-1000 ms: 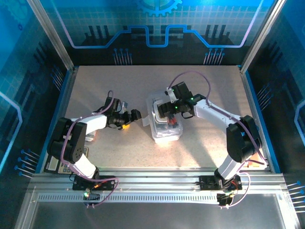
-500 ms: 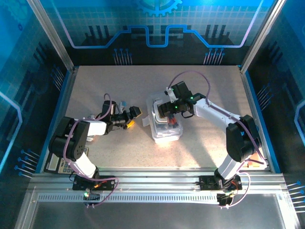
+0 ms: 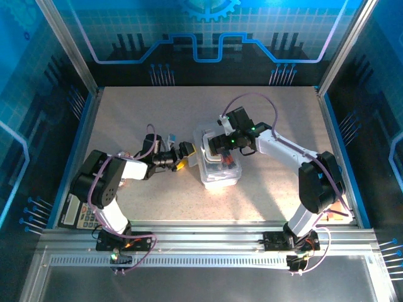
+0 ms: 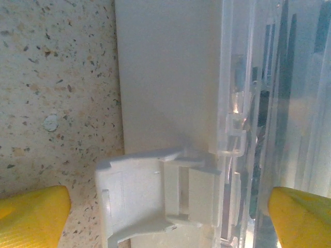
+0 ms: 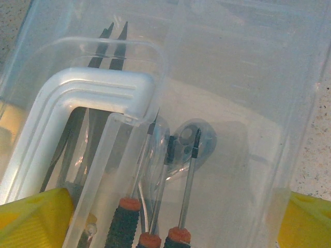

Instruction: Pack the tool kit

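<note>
Two arms meet at the middle of the speckled beige table (image 3: 271, 113), where the clear rectangular plastic case (image 3: 220, 176) lies with the tools inside it.

The left gripper (image 3: 183, 157) reaches in low from the left, just beside the case's left side. In the left wrist view its yellow fingertips (image 4: 32, 214) stand wide apart and hold nothing. Between them is a white plastic latch tab (image 4: 155, 199) that juts from the case's clear side wall (image 4: 243, 93) over the table top.

The right gripper (image 3: 220, 150) hangs over the case, also released. From its wrist camera the yellow pads (image 5: 307, 222) sit at the two lower corners of the picture with the case spread between them – whether either pad touches the plastic cannot be told.

Through the clear plastic several tools show:
- red-and-black-handled screwdrivers (image 5: 178, 235) with thin steel shafts, lying side by side
- a pair of dark pointed tips (image 5: 113, 39) near the case's far end, belonging to a tool whose handle is hidden

A white curved carrying handle (image 5: 88, 98) lies lengthwise on the case's lid, toward its left side.

A grey calculator (image 3: 80, 214) sits at the near left edge of the table, beside the left arm's base and well apart from the case.
</note>
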`<state>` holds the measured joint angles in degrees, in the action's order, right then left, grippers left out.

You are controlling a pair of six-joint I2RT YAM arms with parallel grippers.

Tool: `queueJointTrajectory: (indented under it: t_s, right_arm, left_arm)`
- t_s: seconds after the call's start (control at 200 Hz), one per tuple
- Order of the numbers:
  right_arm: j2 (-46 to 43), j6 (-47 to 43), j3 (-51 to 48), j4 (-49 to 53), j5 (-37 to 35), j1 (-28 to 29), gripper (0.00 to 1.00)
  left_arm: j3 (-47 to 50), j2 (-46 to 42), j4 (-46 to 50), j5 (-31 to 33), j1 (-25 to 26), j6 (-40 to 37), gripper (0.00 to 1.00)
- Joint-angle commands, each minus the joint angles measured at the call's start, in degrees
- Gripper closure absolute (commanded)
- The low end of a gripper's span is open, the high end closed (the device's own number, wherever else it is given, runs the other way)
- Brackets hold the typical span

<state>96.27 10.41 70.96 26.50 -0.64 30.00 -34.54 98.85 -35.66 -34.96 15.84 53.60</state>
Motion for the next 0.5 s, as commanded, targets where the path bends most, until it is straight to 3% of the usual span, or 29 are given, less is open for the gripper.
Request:
queueJointTrajectory:
  t_s: [0.0, 0.31, 0.495]
  right_arm:
    - [2.6, -3.9, -2.4, 14.0, -1.3, 1.1, 0.04]
    - [2.9, -4.0, -1.7, 14.2, -1.0, 1.0, 0.03]
    - [3.4, -3.9, -1.3, 14.2, -0.6, 1.0, 0.03]
  left_arm:
    - [0.5, 2.7, -4.7, -2.0, 1.9, 2.7, 0.01]
    - [2.5, 6.6, -18.3, -2.9, 1.9, 9.8, 0.01]
    - [2.9, 5.0, -17.2, -2.7, 1.9, 9.1, 0.01]
